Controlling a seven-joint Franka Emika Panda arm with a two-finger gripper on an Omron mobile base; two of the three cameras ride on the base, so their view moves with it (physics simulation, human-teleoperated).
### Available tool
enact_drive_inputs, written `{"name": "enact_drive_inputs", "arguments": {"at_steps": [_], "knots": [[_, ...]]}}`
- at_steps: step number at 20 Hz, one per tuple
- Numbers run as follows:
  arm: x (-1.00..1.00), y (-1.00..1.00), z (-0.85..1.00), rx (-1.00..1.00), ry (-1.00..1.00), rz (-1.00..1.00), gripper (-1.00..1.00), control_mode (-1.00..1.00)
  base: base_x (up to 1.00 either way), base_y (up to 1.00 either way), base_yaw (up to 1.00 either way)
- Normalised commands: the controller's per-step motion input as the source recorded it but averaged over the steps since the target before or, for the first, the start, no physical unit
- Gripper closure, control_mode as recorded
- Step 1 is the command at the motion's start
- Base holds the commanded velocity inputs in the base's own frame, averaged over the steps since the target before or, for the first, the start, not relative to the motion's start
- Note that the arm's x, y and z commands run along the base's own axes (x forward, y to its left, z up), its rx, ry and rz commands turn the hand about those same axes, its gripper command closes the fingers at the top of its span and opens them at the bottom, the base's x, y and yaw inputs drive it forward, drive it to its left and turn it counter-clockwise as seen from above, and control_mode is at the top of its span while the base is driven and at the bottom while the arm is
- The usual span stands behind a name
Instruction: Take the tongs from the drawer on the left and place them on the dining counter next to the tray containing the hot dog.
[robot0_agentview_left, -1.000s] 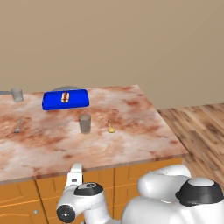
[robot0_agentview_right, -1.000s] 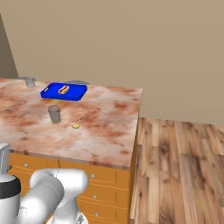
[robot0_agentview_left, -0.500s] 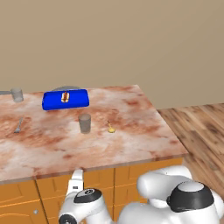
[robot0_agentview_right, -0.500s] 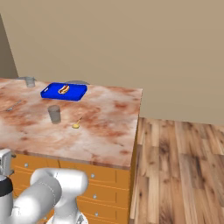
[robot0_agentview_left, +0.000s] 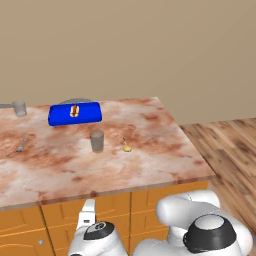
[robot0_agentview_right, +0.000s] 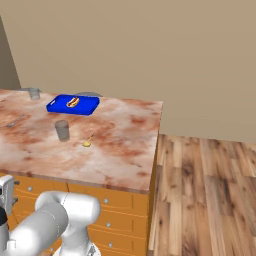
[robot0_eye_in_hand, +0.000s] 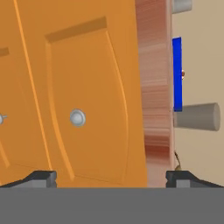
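The drawer is shut, its orange front and round silver knob straight ahead of my gripper. The jaws stand wide open with nothing between them, a short way off the knob. The tongs are hidden. The hand view is rolled, so the dining counter runs upright there, with the blue tray beyond its edge. On the marble dining counter the tray lies at the back, holding the hot dog.
A grey cup stands in front of the tray, a small gold spoon to its right. A silver fork lies at the left, a glass at the back left. Wooden floor spreads to the right.
The hand has sunk lower in front of the cabinet, and the arm's elbow has dropped with it. The jaws have stayed open. Nothing on the counter has moved.
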Motion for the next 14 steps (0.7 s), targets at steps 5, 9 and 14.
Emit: {"name": "enact_drive_inputs", "arguments": {"at_steps": [5, 9, 14], "knots": [[0.03, 0.0, -0.04, 0.0, 0.0, 0.0, -1.0, -1.0, 0.0, 0.0, 0.0], [0.2, -0.01, -0.25, -0.01, 0.0, 0.0, -1.0, -1.0, 0.0, 0.0, 0.0], [0.13, -0.05, -0.38, -0.05, 0.0, 0.0, -1.0, -1.0, 0.0, 0.0, 0.0]]}}
